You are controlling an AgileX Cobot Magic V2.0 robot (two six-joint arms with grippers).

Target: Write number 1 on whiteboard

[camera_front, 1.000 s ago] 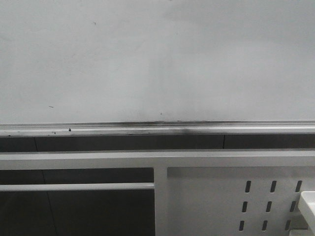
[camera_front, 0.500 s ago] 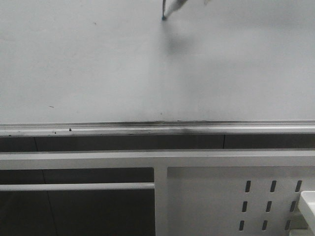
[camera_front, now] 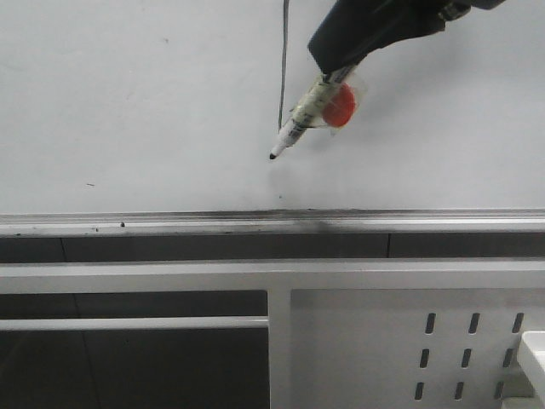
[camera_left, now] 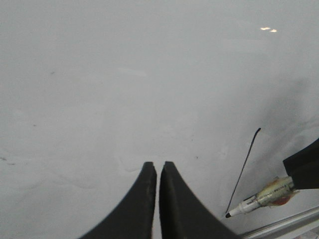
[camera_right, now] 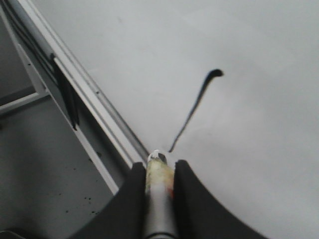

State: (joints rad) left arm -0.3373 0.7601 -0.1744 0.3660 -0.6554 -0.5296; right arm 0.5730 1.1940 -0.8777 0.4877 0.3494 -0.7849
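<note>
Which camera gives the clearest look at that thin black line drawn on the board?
The right wrist view: the thin black marker stroke shows whole, hooked top to bottom. The left wrist view shows it whole but small; the front view cuts off its top.

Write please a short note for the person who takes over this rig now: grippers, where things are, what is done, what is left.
Right gripper: shut on the marker, tip pointing at the whiteboard just below the stroke's lower end.
Left gripper: fingers closed, holding nothing, facing the whiteboard.
Done: the number 1, a thin nearly vertical black line, is on the whiteboard.
Left: probably only to pull the marker away; whether the tip touches now is unclear.
</note>
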